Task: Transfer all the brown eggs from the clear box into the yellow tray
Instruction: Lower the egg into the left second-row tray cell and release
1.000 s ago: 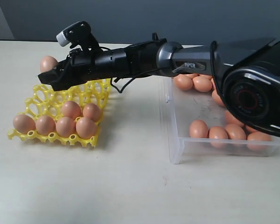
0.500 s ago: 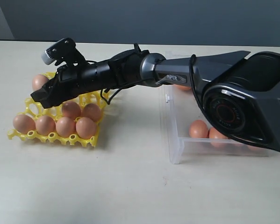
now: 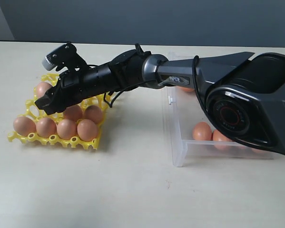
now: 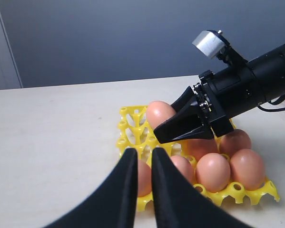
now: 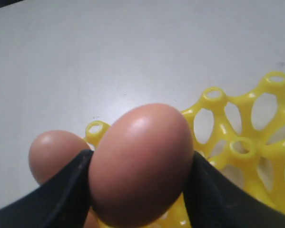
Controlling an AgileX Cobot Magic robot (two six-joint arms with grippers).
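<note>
— What is the right gripper point(image 5: 141, 161) doing?
— We see its two black fingers point(image 5: 66, 194) clamped on either side of one brown egg point(image 3: 41, 89), low over a corner of the yellow tray point(image 5: 268, 151). We cannot tell whether the egg touches a cup.
— What sits near it?
— Six more brown eggs point(image 3: 66, 128) fill cups just below and beside the fingers. Back along the arm point(image 3: 180, 73), well apart from the fingertips, the clear box point(image 3: 175, 142) holds more eggs point(image 3: 201, 130).
— And the left gripper point(image 4: 143, 152)?
— Pinched nearly together, nothing between, pointing at the tray.
</note>
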